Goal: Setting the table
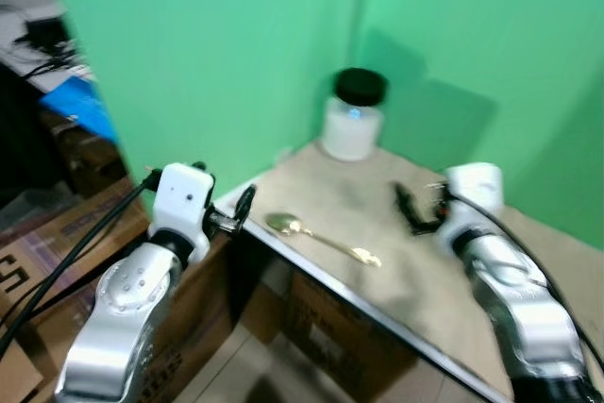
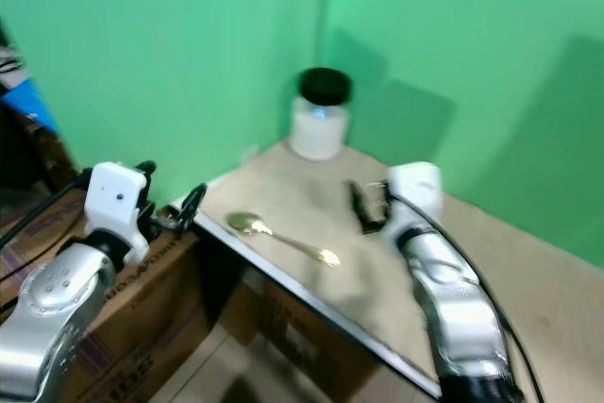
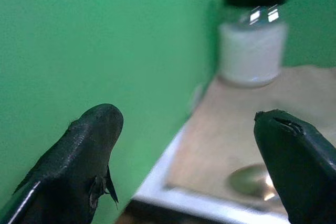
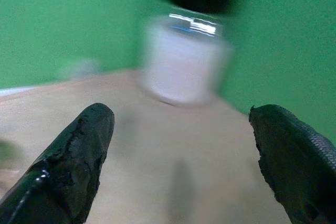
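A gold spoon (image 1: 321, 238) lies on the beige table (image 1: 396, 280) near its front edge, bowl toward my left. A white jar with a black lid (image 1: 354, 115) stands at the far corner of the table by the green wall; it is blurred in the right wrist view (image 4: 186, 45). My left gripper (image 1: 241, 209) hovers open just off the table's left corner, a short way from the spoon's bowl (image 3: 252, 179). My right gripper (image 1: 415, 209) is open above the table's middle, right of the spoon and pointing toward the jar (image 3: 252, 40).
Green walls (image 1: 236, 44) close in the table's far side. Cardboard boxes (image 1: 66, 243) and black cables sit on the floor at the left, below my left arm. More boxes stand under the table (image 1: 340, 327). The table's edge is a pale strip (image 3: 168, 195).
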### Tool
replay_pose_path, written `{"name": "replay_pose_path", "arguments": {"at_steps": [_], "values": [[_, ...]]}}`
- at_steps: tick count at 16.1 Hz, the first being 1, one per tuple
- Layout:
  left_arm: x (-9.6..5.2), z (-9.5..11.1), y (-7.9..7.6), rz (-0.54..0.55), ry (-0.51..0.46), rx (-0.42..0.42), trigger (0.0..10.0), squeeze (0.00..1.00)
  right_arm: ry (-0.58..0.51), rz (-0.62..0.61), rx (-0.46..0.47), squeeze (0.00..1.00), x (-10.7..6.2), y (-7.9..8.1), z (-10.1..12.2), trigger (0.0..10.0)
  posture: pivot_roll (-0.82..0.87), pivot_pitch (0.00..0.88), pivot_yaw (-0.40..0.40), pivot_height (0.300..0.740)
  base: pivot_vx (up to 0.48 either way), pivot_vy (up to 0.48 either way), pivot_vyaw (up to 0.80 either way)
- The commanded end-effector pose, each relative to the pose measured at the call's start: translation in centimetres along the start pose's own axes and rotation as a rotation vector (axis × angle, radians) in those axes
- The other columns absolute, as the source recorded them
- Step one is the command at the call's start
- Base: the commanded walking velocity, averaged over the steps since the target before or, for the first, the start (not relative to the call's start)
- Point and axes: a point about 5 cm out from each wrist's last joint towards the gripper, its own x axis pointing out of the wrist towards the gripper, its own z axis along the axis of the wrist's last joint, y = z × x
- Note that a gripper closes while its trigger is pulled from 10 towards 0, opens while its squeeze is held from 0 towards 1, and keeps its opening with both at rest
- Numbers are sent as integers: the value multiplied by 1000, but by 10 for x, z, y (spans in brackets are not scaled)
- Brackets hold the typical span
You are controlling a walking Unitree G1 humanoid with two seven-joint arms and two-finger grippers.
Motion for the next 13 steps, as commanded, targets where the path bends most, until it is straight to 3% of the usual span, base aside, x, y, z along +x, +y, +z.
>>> {"name": "replay_pose_path", "arguments": {"at_steps": [1, 2, 3, 4, 6, 8, 9, 13], "values": [[0, 5, -7, -53, -16, -1, 10000, 0, 21, 64, -59, 0, 2, -5, -1, 10000, 63, 0, -90, 740, 0, 0, 0], [-1, 5, -10, -90, -14, 4, 10000, 0, 36, 153, -81, 565, 5, -6, 0, 10000, 63, 0, -99, 740, 0, 0, 0], [-1, 4, -13, -116, -9, 8, 10000, 0, 59, 215, -101, 1000, 8, -7, 0, 10000, 63, 0, -105, 740, 0, 0, 0], [-3, 2, -19, -176, 6, 6, 10000, 0, 130, 326, -149, 1000, 10, -10, -3, 10000, 63, 0, -105, 740, 0, 0, 0], [-6, -1, -23, -224, 30, -23, 10000, 0, 205, 403, -190, 1000, 13, -11, -8, 10000, 62, 0, -124, 740, 0, 0, 0], [-10, -5, -21, -241, 62, -35, 10000, 0, 276, 507, -183, 1000, 21, -7, -12, 10000, 67, 0, -134, 740, 0, 0, 0], [-13, -7, -19, -270, 81, -47, 10000, 0, 294, 545, -171, 0, 25, -1, -13, 10000, 69, 0, -137, 740, 0, 0, 0], [-27, -15, -14, -430, 164, -30, 10000, 0, 345, 654, -99, 0, 42, 23, -21, 10000, 75, 0, -148, 740, 0, 0, 0]]}}
